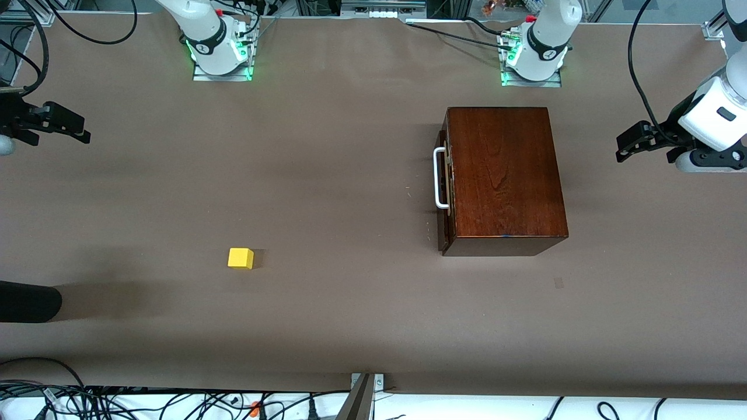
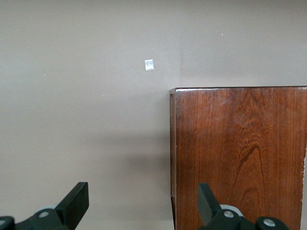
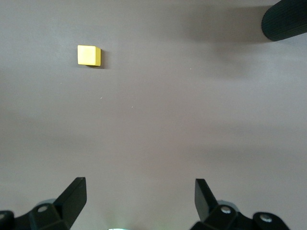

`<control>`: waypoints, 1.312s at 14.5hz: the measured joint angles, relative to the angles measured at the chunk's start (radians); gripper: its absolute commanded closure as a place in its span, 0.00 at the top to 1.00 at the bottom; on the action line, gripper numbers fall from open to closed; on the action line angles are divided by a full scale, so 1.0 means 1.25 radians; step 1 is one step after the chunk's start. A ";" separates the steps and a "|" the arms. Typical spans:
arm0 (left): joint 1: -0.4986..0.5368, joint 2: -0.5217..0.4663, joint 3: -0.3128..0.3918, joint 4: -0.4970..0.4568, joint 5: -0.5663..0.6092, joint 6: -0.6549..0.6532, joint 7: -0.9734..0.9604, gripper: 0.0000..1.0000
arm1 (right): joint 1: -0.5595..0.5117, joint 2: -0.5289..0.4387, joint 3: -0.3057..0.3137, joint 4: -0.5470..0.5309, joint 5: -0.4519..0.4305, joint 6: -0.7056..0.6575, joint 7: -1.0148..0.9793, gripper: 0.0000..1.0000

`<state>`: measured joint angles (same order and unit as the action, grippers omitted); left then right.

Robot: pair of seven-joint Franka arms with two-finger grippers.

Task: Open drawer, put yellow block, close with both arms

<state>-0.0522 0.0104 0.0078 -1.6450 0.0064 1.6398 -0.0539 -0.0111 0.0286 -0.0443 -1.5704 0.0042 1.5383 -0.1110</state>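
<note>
Front view: I see the drawer (image 1: 444, 192) pushed in, its white handle (image 1: 439, 178) facing the right arm's end of the surface (image 1: 350, 326), while the yellow block (image 1: 240, 258) sits well apart, nearer the camera. Both arms hang out at the table's ends; I'd bring one across low, square to the handle, and pull straight so the box (image 1: 502, 175) doesn't slide. Left wrist view: the left gripper (image 2: 143, 203) hovers fingers spread above the box's edge, holding nothing. Right wrist view: the right gripper (image 3: 140, 197) is likewise spread and empty over bare surface, block ahead.
</note>
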 measured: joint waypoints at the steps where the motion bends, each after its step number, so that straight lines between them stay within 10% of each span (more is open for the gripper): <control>1: 0.000 0.000 0.000 0.000 0.000 0.000 0.000 1.00 | 0.000 0.000 0.000 0.000 0.000 0.000 0.000 1.00; 19: -0.002 0.000 -0.002 0.000 0.000 -0.011 0.000 1.00 | 0.000 0.000 0.000 0.000 0.000 0.000 0.000 1.00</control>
<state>-0.0548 0.0104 0.0052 -1.6447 0.0064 1.6256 -0.0539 -0.0111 0.0286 -0.0443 -1.5704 0.0042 1.5385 -0.1112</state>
